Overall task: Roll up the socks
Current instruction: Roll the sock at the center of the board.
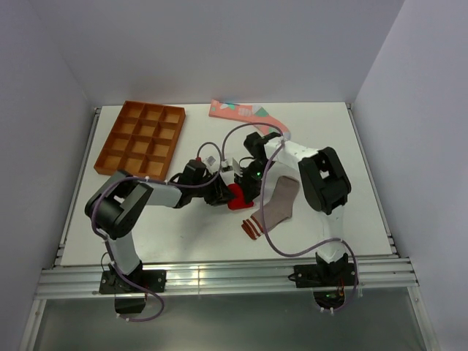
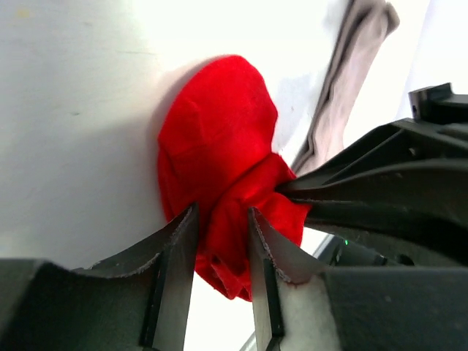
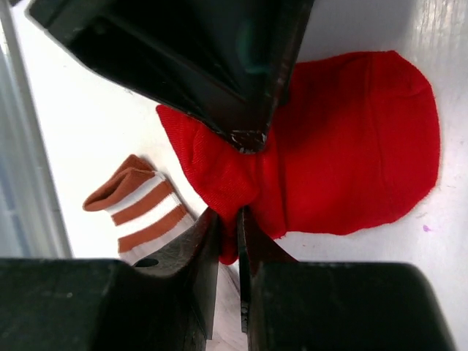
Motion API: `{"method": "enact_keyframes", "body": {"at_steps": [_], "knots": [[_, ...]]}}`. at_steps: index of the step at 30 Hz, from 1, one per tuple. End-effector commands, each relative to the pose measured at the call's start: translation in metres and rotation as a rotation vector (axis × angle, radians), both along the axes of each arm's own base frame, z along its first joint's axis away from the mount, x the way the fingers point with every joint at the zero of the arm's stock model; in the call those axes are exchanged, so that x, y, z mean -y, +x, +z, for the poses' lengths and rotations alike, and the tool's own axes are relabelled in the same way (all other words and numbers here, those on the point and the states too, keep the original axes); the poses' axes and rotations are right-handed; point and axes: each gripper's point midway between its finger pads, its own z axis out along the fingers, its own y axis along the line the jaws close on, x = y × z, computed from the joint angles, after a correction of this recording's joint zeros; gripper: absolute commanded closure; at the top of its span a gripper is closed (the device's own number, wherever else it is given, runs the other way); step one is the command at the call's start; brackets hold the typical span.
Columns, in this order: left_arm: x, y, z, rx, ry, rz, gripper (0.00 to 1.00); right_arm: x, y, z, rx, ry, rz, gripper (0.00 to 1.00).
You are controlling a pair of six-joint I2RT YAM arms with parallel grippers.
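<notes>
We saw the red sock (image 1: 238, 196) bunched near the middle of the table (image 1: 358, 146), with both grippers meeting over it. The right gripper (image 3: 228, 223) was pinched tight on a fold at the sock's edge. The left gripper (image 2: 223, 234) stood with its jaws parted, a ridge of red fabric between them. The grey-brown sock (image 1: 280, 201) lay flat just beside the red one at its 3 o'clock, with its striped cuff toward 6. The salmon-pink sock (image 1: 245, 113) lay well apart at 12 o'clock, and an orange compartment tray (image 1: 141, 139) sat at 10 o'clock.
</notes>
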Motion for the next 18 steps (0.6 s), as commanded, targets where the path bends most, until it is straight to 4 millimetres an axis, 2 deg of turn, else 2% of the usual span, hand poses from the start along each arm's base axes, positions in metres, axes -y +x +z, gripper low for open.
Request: {"method": "enact_keyframes", "body": {"at_steps": [1,6,10,11,16,18], "knots": [[-0.007,0.017,0.005,0.101,0.049,0.121,0.61,0.014,-0.012,-0.004,-0.143,-0.085,-0.006,0.82],[-0.015,0.017,0.018,0.199,0.090,0.204,0.57,0.013,-0.004,-0.012,-0.213,-0.126,-0.025,0.82],[-0.021,0.009,0.031,0.299,0.140,0.225,0.52,0.013,0.001,-0.015,-0.259,-0.162,-0.050,0.81],[-0.019,0.004,0.035,0.314,0.134,0.210,0.52,0.013,0.001,-0.015,-0.267,-0.169,-0.050,0.81],[-0.023,0.004,0.054,0.496,0.171,0.177,0.49,0.015,0.002,-0.021,-0.341,-0.216,-0.058,0.79],[-0.018,0.002,0.062,0.560,0.179,0.131,0.48,0.015,0.007,-0.027,-0.354,-0.231,-0.069,0.79]]}}
